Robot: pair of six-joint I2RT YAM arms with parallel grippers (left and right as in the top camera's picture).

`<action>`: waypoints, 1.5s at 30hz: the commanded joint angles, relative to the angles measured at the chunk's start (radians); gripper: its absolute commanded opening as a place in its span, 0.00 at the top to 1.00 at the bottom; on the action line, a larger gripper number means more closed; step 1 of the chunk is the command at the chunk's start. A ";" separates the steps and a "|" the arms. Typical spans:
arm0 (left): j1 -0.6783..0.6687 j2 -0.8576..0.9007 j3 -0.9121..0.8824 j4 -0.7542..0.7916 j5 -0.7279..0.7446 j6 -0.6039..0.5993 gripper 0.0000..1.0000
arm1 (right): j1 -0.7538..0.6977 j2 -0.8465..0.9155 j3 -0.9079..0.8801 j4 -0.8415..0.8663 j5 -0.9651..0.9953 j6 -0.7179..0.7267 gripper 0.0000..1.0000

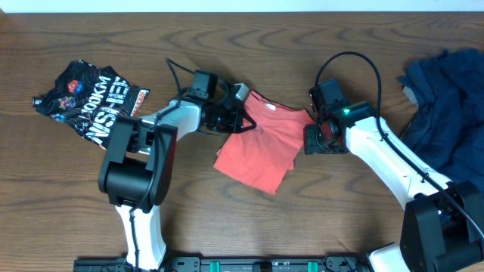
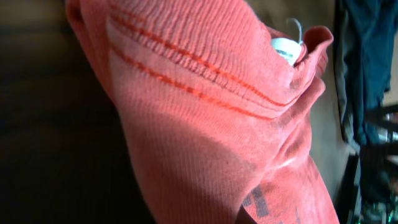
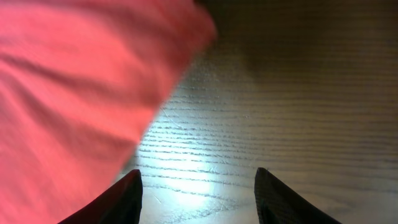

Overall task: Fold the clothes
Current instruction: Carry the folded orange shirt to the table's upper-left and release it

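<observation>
- coral-red t-shirt (image 1: pixel 261 147) lies rumpled at the middle of the wooden surface (image 1: pixel 68 204).
- left pincer (image 1: pixel 233 117) is closed on the shirt just below the collar, at the shirt's 10 o'clock.
- right pincer (image 3: pixel 196 183) stands open over bare wood at the shirt's 3 o'clock, holding nothing.
- black printed t-shirt (image 1: pixel 91 102) lies at the surface's 10 o'clock; navy clothes (image 1: pixel 450 106) are heaped at 3 o'clock.

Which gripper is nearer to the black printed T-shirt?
Left. The left gripper grips the coral shirt just below its collar, on the side toward the black printed T-shirt; the right gripper is at its far edge.
</observation>
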 commanded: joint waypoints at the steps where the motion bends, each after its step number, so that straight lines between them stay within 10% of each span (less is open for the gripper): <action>1: 0.090 -0.058 0.024 0.004 -0.053 -0.041 0.94 | -0.005 -0.019 0.013 -0.005 0.012 0.010 0.44; 15: 0.547 -0.396 0.029 0.096 -0.377 -0.055 0.94 | -0.006 -0.019 0.013 -0.002 0.012 0.011 0.43; 33: 0.823 -0.325 0.028 0.140 -0.626 -0.061 0.92 | -0.006 -0.019 0.013 -0.005 0.011 0.011 0.42; 36: 0.841 -0.319 0.028 0.136 -0.635 -0.061 0.62 | -0.006 -0.019 0.013 -0.005 0.011 0.011 0.43; 38: 0.851 -0.314 0.028 0.136 -0.636 -0.061 0.06 | -0.006 -0.019 0.013 -0.006 0.011 0.011 0.42; 45: 0.876 -0.307 0.027 0.128 -0.635 -0.062 0.02 | -0.006 -0.019 0.013 -0.005 0.011 0.011 0.41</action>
